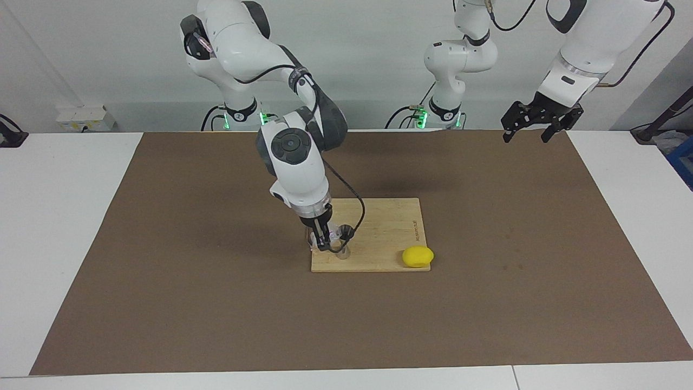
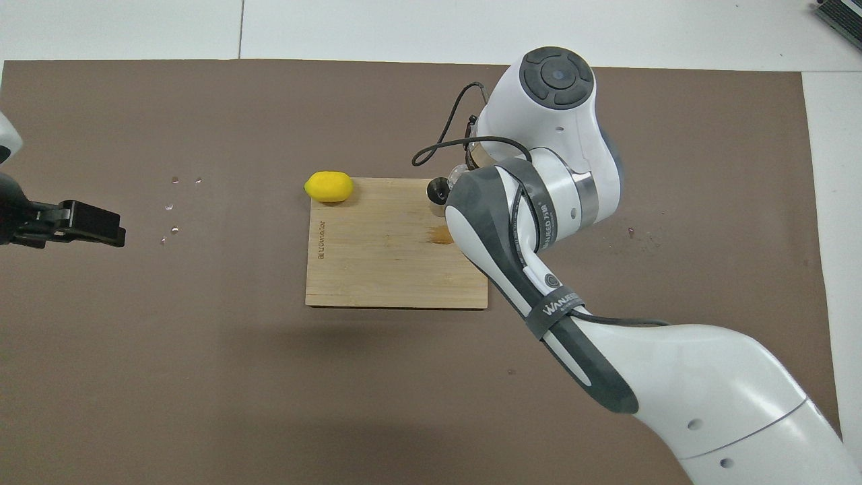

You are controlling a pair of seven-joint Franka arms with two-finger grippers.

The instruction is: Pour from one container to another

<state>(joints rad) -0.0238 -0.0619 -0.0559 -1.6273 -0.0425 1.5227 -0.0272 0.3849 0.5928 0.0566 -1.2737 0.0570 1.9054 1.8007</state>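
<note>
the white tabletop (image 1: pixel 65 216) wears a wide brown mat (image 1: pixel 189 298), and everything that matters sits around the pale bamboo cutting board (image 1: pixel 384 227) in the middle of it. the right arm reaches down over the corner of the board farthest from the robots, toward the right arm's end. its pincer (image 1: pixel 324 242) is pressed together on what looks like the small clear ribbed glass cup (image 1: pixel 334 232), held tilted just above the board. right beneath it, on that same corner of the board, there's no other vessel, only a small brownish stain. i can't make out any liquid. a yellow lemon (image 1: pixel 417 256) lies at the board's other corner on that edge, partly off it. the left pincer (image 1: pixel 533 127) waits, spread wide, high over the mat well away from the board. next, i'd say, the wrist should roll back level, then set the cup down on the board.
</note>
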